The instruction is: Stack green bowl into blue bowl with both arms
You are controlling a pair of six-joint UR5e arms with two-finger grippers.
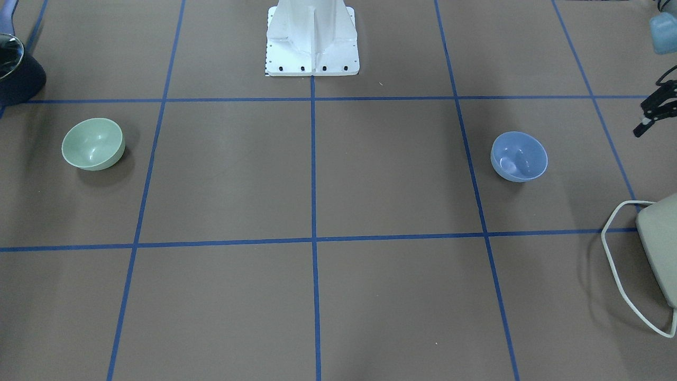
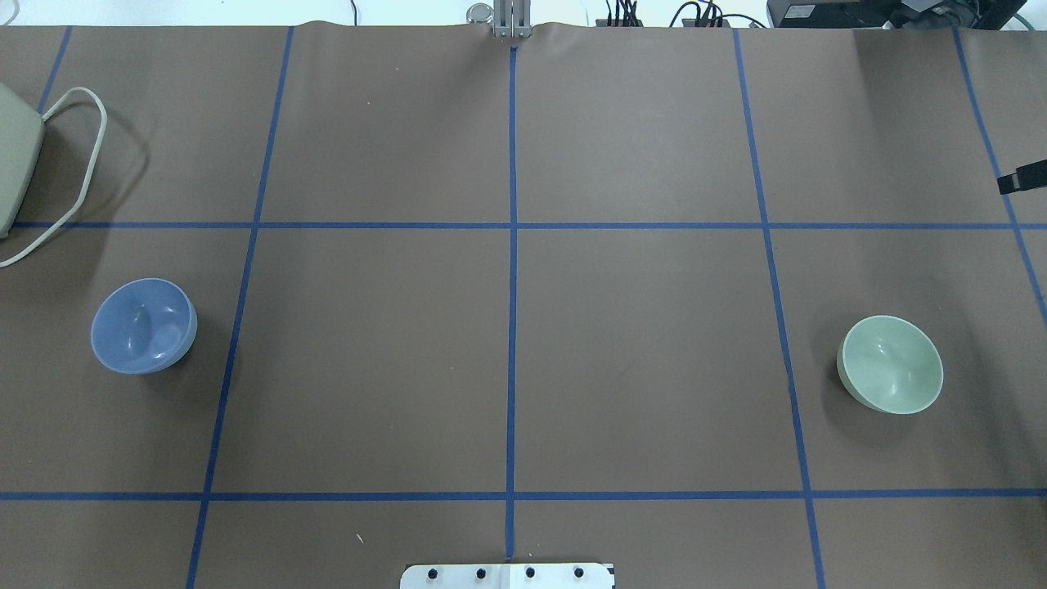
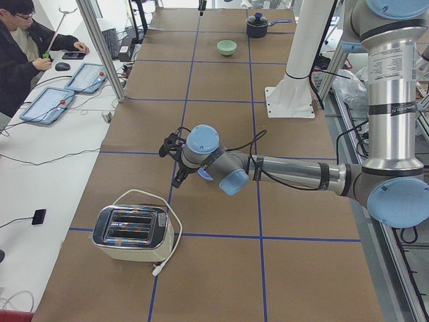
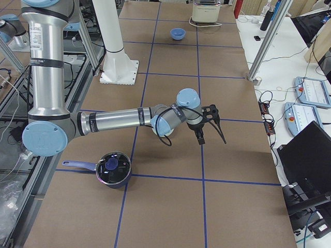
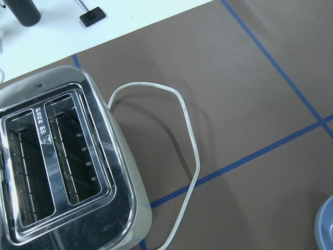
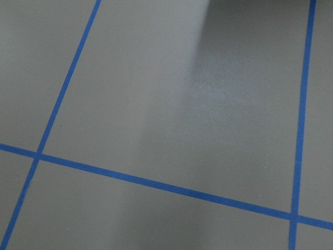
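The green bowl (image 2: pixel 891 364) stands upright and empty on the brown table's right side in the overhead view; it also shows in the front view (image 1: pixel 92 144). The blue bowl (image 2: pixel 143 325) stands upright and empty on the left side, and in the front view (image 1: pixel 519 156). My left gripper (image 1: pixel 653 108) hangs over the table beyond the blue bowl, apart from it, fingers spread and empty. My right gripper (image 4: pixel 211 138) hangs beyond the green bowl, fingers spread and empty; only one fingertip (image 2: pixel 1022 178) shows overhead.
A toaster (image 3: pixel 131 231) with a white cord lies near the left gripper, just outside the blue bowl. A dark lidded pot (image 4: pixel 113 168) sits near the right arm's side. The white pedestal base (image 1: pixel 312 39) stands at the table's middle rear.
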